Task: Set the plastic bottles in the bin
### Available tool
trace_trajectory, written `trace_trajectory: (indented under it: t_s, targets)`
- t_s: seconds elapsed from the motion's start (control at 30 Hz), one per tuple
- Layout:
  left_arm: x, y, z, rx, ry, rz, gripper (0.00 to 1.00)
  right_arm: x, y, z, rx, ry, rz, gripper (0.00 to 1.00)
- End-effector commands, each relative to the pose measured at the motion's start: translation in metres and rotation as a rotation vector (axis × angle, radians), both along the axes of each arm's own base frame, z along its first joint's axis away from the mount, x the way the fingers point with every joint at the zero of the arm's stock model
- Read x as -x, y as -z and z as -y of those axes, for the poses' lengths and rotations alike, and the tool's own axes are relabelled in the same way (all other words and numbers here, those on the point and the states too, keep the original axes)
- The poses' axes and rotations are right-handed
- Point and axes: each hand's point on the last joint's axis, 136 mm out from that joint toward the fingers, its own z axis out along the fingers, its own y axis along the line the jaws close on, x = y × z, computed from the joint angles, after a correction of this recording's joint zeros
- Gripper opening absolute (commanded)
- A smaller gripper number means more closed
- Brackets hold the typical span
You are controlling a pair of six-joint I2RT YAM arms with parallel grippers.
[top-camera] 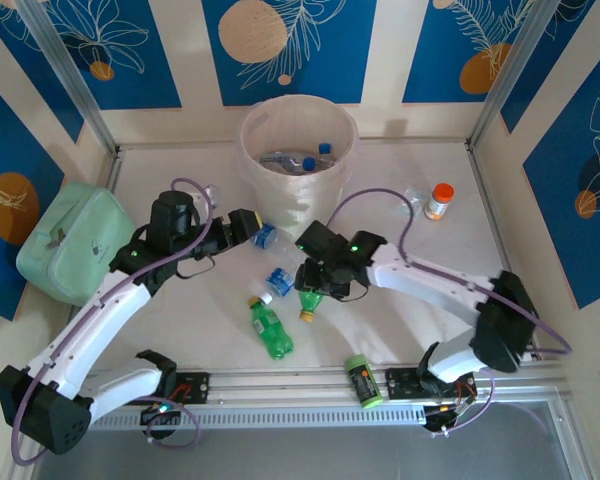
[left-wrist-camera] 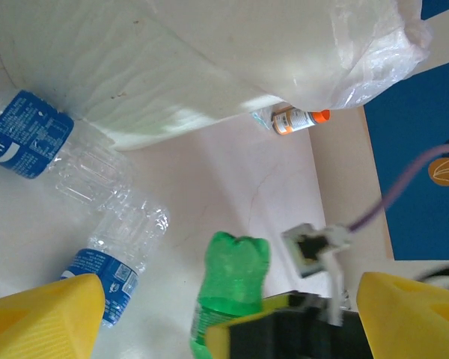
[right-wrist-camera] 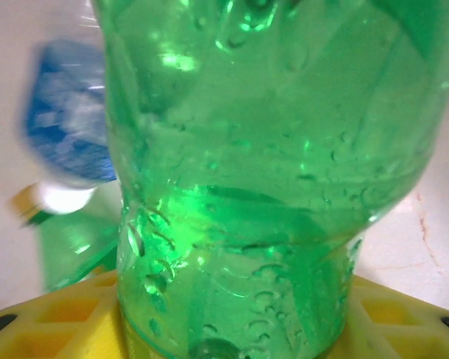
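Top external / left gripper (top-camera: 252, 228): jaws look spread with nothing in them. The first clear bottle (top-camera: 267, 237) lies right off the tips.
Top external / right gripper (top-camera: 315, 284): clamped on the yellow-capped green bottle (top-camera: 308, 303), cap end poking out on the near side of the jaws.
Top external / bin (top-camera: 298, 150): just past the left jaws and a bit farther beyond the right ones. A few blue-capped bottles (top-camera: 302, 160) are lying inside.
Top external / loose stuff: the second clear bottle (top-camera: 279, 280) is just beside the right jaws, between the two grippers. The other yellow-capped green bottle (top-camera: 270, 328) lies on the table (top-camera: 410, 270), nearer than both jaws.
Left wrist / left gripper (left-wrist-camera: 232, 303): yellow fingers (left-wrist-camera: 49, 314) way apart, gripping nothing.
Left wrist / in the gap: yellow-capped green bottle (left-wrist-camera: 230, 277), touching neither finger.
Left wrist / around the jaws: the second clear bottle (left-wrist-camera: 108, 258) is tucked by the picture-left finger. The first clear bottle (left-wrist-camera: 37, 134) is farther out, against the bin wall (left-wrist-camera: 172, 67). An orange-capped container (left-wrist-camera: 299, 120) is well beyond.
Right wrist / right gripper (right-wrist-camera: 232, 333): yellow fingers (right-wrist-camera: 67, 321) hug the yellow-capped green bottle (right-wrist-camera: 262, 164) from both sides.
Right wrist / past the jaws: blurry blue label of a clear bottle (right-wrist-camera: 67, 127), can't tell which one. The other yellow-capped green bottle (right-wrist-camera: 71, 239) is below it, picture-left.
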Motion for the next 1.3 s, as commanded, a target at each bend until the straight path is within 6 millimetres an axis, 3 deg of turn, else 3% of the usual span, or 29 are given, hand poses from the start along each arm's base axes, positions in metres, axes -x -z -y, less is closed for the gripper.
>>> trace_trajectory:
  t_s: [0.0, 0.23, 0.53, 0.8, 1.03, 1.27]
  targets:
    - [0.0, -0.001, 0.007, 0.047, 0.022, -0.014, 0.86, -0.012, -0.047, 0.002, -0.095, -0.046, 0.155, 0.51]
    - [0.001, 0.001, 0.006, 0.052, 0.02, -0.021, 0.86, -0.037, -0.154, 0.002, -0.289, -0.083, 0.375, 0.5]
    - [0.005, 0.013, 0.001, 0.022, 0.002, -0.053, 0.85, -0.087, -0.249, 0.012, -0.341, -0.088, 0.567, 0.5]
    - [0.009, 0.029, -0.01, -0.041, -0.036, -0.106, 0.83, -0.149, -0.273, 0.036, -0.315, 0.001, 0.651, 0.5]
    - [0.014, 0.034, -0.019, -0.096, -0.058, -0.127, 0.82, -0.207, -0.263, 0.054, -0.249, 0.054, 0.635, 0.5]
    - [0.015, 0.041, -0.025, -0.123, -0.089, -0.157, 0.82, -0.24, -0.25, 0.051, -0.237, 0.045, 0.572, 0.51]
